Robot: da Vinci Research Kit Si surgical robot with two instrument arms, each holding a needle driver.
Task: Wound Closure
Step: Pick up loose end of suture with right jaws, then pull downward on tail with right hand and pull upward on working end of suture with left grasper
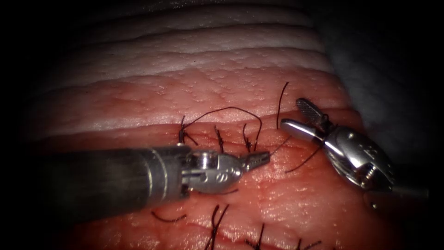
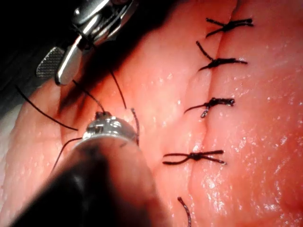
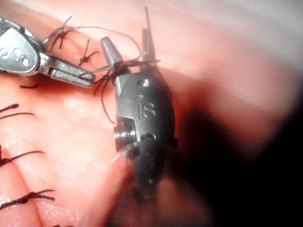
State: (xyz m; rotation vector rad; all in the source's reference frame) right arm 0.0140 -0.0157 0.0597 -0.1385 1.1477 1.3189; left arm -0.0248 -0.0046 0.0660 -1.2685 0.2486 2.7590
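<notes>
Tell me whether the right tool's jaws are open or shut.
Open. In the endoscope view the right tool has its two jaws spread apart in a V, with thread running by its wrist and nothing seen clamped between the tips.

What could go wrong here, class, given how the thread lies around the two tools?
The dark suture thread lies wrapped around the open right silver needle-driver tool; it may snag at the jaw hinge. The left silver needle-driver tool, shut on the thread, might fray it or strain the knotted dark stitch in the pink pork tissue.
</notes>
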